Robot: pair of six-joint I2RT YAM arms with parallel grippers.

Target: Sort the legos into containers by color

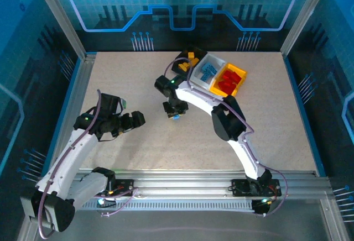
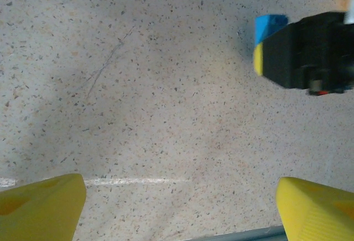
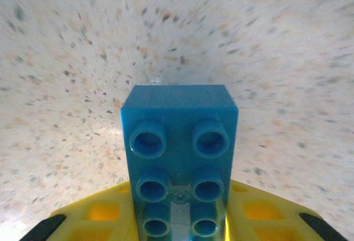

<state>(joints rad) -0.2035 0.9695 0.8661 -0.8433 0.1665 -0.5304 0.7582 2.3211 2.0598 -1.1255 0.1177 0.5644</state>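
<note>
Top external: right pincer [image 1: 173, 111] is pinching a blue lego [image 1: 175, 118] low over the surface [image 1: 265, 130], well apart from the white bin [image 1: 217, 60] holding blues | Left wrist: left pincer [image 2: 180, 210] is hanging spread, idle | Right wrist: grip is sitting at the brick's near end, so I'd be lifting straight and slowly.

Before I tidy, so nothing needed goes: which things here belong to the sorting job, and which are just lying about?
Job: blue lego, gripped in the right hand; black bin holding yellow legos; white bin, blue legos; yellow bin, red legos.
Just there: table, frame rail, open left hand.
</note>
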